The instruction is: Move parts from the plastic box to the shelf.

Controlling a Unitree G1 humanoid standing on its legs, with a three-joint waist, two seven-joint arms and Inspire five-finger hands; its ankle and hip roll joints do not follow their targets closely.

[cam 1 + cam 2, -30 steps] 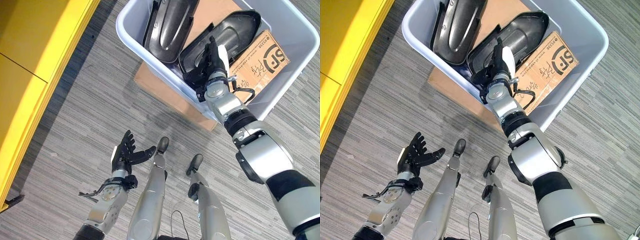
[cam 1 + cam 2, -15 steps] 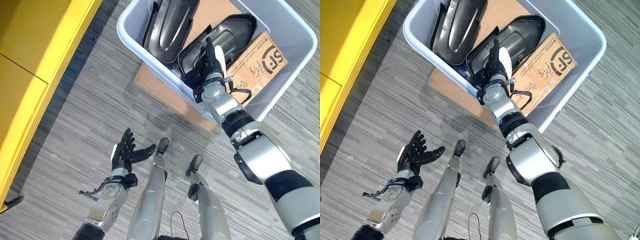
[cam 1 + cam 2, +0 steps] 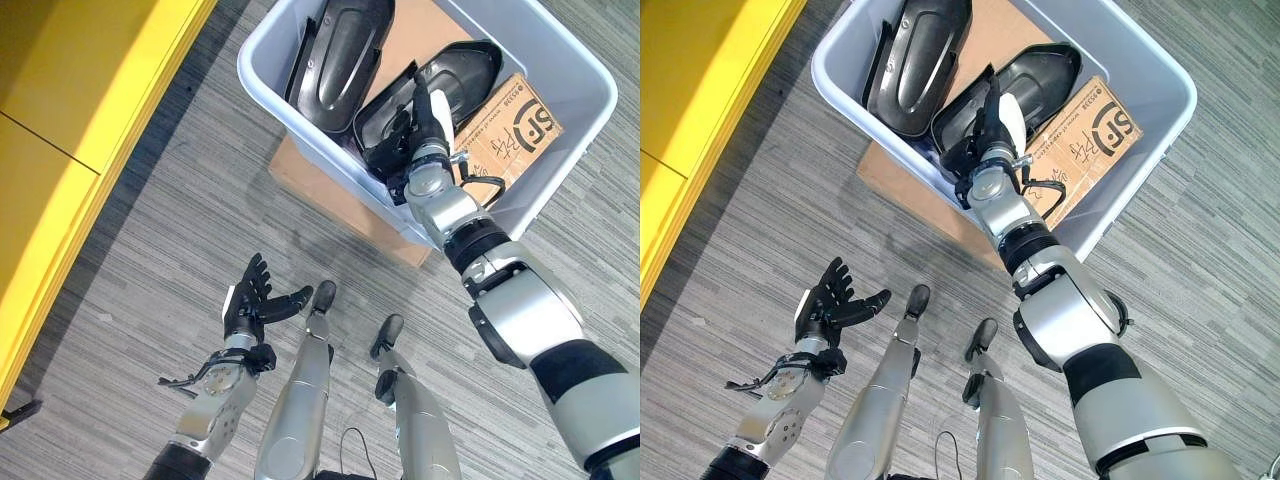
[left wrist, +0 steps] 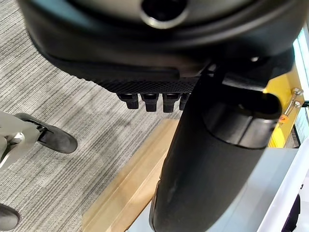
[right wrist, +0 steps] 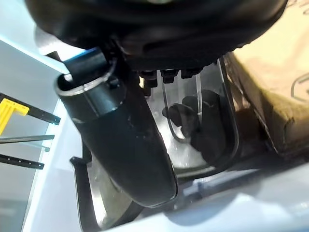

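Note:
The light grey plastic box (image 3: 300,150) stands on a cardboard carton at the top of the eye views. Two black moulded parts lie in it: one (image 3: 345,50) at its left, one (image 3: 465,65) at its middle. My right hand (image 3: 425,110) reaches over the box's near wall. Its fingers are straight and hover above the near end of the middle part (image 5: 203,130); the thumb (image 5: 120,140) stands out beside them. It is open. My left hand (image 3: 245,305) hangs open above the carpet at lower left, holding nothing. The yellow shelf (image 3: 70,120) runs along the left.
A brown cardboard carton (image 3: 510,130) lies in the box to the right of my right hand. A cardboard carton (image 3: 330,195) sticks out from under the box. Grey striped carpet lies between the box and the shelf.
The whole picture has shifted a little, so the camera moved. My right hand stays above the middle black part with straight fingers. The left hand has kept its pose.

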